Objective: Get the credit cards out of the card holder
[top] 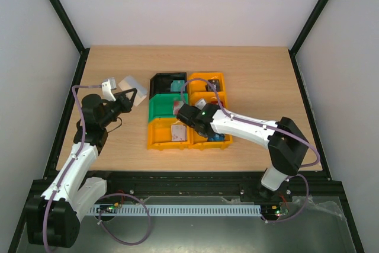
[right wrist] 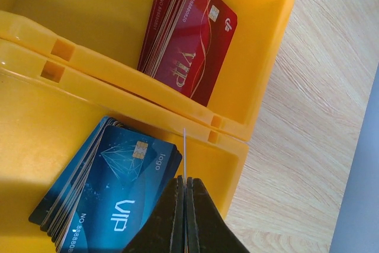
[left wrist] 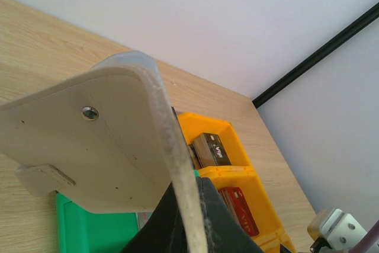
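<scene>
Card holder [left wrist: 100, 146] hard against the left wrist lens: pale flap, tan edge, one snap stud [left wrist: 90, 112]. Held clear of the surface [top: 118, 63], left of the bins. Pinched at its lower edge by left pincer [top: 129, 94], closed tight on it. Any cards left inside: cannot tell, mouth not visible.

Right pincer [right wrist: 185, 183] fully closed on a thin card [right wrist: 185, 152], seen edge-on as a white sliver; colour not readable. Lined up, in the wrist view, with the rim between the two orange bins at the near right of the cluster. Blue stack [right wrist: 112, 194] in the nearer bin [right wrist: 225, 155], red stack [right wrist: 189, 45] in the farther bin [right wrist: 89, 4].

Step in hand, by judgement: setting down the pulled card.

To do it well:
- Shift off the rim and fully over one bin before letting go; otherwise risk of the card catching the wall and tipping out.
- Lower close to the stack, lay the card flatter, then open.
- Keep the holder steady and aloft for another pull if needed.
</scene>
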